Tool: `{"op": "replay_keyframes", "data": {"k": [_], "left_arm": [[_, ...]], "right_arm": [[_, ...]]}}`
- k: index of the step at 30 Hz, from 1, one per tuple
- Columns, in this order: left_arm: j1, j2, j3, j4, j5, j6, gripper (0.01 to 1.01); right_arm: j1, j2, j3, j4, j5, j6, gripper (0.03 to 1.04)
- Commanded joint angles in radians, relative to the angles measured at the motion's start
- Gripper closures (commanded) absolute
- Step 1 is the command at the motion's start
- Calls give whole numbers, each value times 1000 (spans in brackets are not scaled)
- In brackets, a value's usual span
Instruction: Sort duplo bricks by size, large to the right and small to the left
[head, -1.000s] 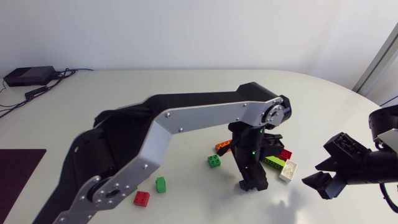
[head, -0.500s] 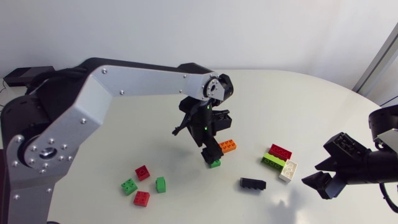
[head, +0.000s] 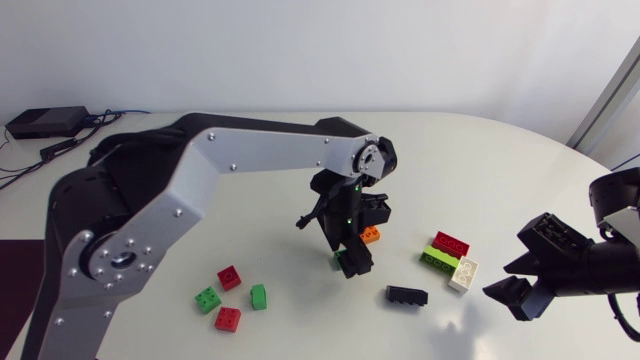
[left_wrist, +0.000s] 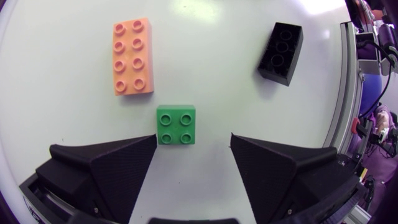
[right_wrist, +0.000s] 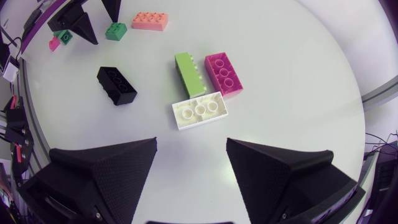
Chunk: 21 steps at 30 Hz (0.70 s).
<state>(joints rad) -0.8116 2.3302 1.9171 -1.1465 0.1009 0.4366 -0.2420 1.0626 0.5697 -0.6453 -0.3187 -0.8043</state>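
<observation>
My left gripper (head: 351, 264) hangs open over the table's middle, low over a small green brick (left_wrist: 176, 124). In the left wrist view that brick lies just ahead of the fingers, nearer one of them, untouched. A long orange brick (left_wrist: 132, 56) (head: 371, 235) lies beyond it. A long black brick (head: 407, 295) (left_wrist: 281, 45) lies on the table to the right. My right gripper (head: 513, 291) (right_wrist: 191, 149) stands open near the right edge, empty, close to a white brick (right_wrist: 200, 111), a lime brick (right_wrist: 189, 73) and a red brick (head: 450, 243), all long.
Several small bricks lie at the front left: a red one (head: 229, 277), a green one (head: 208, 299), another red one (head: 227, 319) and an upright green one (head: 259, 296). The left arm's silver link (head: 260, 150) spans the table's left half.
My left gripper opened and left the black brick on the table, swung up and to the left, then came down over the small green brick. The right arm has not moved.
</observation>
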Motion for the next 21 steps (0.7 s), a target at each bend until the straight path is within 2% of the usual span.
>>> {"op": "replay_keyframes", "data": {"k": [1, 6, 10, 21], "left_arm": [[8, 49, 49, -29, -3, 1, 267], [9, 75, 86, -48, -3, -7, 470], [11, 106, 112, -62, -1, -15, 703], [11, 72, 45, -55, 0, -13, 739]], "right_arm": [[3, 0, -8, -13, -8, -4, 254], [3, 2, -8, -11, -8, -6, 254], [1, -1, -7, -14, -8, -7, 254], [-5, -9, 10, -28, -10, -10, 254]]}}
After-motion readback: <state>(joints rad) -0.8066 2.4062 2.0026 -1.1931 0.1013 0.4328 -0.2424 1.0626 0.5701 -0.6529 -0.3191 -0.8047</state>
